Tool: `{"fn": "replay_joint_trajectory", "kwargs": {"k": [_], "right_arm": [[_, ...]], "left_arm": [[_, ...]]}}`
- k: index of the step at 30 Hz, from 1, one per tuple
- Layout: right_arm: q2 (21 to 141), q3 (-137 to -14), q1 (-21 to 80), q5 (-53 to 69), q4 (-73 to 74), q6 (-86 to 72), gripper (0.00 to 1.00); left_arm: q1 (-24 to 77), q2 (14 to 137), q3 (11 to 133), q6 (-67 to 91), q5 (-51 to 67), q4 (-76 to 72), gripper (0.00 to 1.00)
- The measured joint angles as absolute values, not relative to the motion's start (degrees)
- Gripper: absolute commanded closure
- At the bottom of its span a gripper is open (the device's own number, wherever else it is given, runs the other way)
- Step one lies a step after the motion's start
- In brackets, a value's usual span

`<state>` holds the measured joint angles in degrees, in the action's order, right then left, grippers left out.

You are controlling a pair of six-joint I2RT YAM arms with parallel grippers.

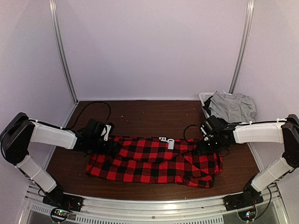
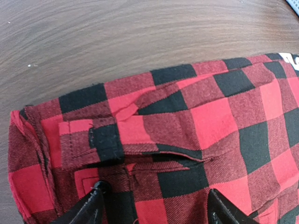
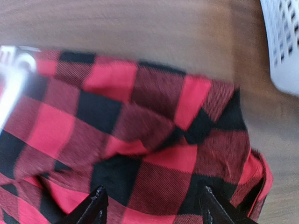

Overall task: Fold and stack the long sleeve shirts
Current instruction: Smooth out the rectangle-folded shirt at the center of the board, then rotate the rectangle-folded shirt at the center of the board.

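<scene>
**Flannel shirt** [image 1: 154, 161]: red-and-black buffalo check, soft twill weave, folded into flat oblong band with rumpled right end. Lies mid-table on dark wood-grain table [image 1: 140, 116], long axis left–right.
**Left gripper** [image 2: 156, 207]: jaws spread wide over shirt's left end, nothing held.
**Right gripper** [image 3: 152, 206]: jaws spread wide over right end, nothing held. White mesh basket [image 1: 204, 99] just beyond.

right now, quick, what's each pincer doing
left pincer: open, fingers spread over the flannel shirt, gripping nothing.
right pincer: open, over the same shirt's other end, gripping nothing.
</scene>
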<state>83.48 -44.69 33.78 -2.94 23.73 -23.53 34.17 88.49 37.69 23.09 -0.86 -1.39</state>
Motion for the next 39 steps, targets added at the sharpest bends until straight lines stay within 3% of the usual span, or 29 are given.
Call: {"fn": "replay_joint_trajectory", "kwargs": {"k": [6, 11, 14, 18, 29, 34, 39], "right_arm": [[85.38, -41.36, 33.78, -2.52, 24.25, -26.37, 0.31], [91.09, -45.28, 33.78, -2.35, 22.46, -25.8, 0.31], [95.94, -50.3, 33.78, -2.17, 21.41, -24.01, 0.32], [103.94, -59.77, 33.78, -1.76, 21.32, -20.38, 0.31], [133.49, -104.2, 30.94, -13.21, 28.32, -7.6, 0.28], [134.19, -108.81, 30.11, -17.21, 30.5, -3.33, 0.28], [127.07, -103.33, 30.02, -16.56, 30.04, -1.91, 0.27]], "left_arm": [[34.17, 86.08, 37.06, 23.64, -2.72, -1.45, 0.19], [34.17, 80.55, 37.06, 24.36, -5.76, -1.06, 0.03], [34.17, 77.28, 37.28, 24.62, -7.44, -0.56, 0.03], [34.17, 75.05, 38.59, 24.64, -8.45, 1.02, 0.02], [32.53, 78.56, 39.97, 24.93, -4.05, 4.95, 0.02], [32.23, 81.8, 39.29, 25.89, 0.3, 5.06, 0.02], [32.23, 83.61, 38.35, 26.44, 4.56, 4.97, 0.03]]}}
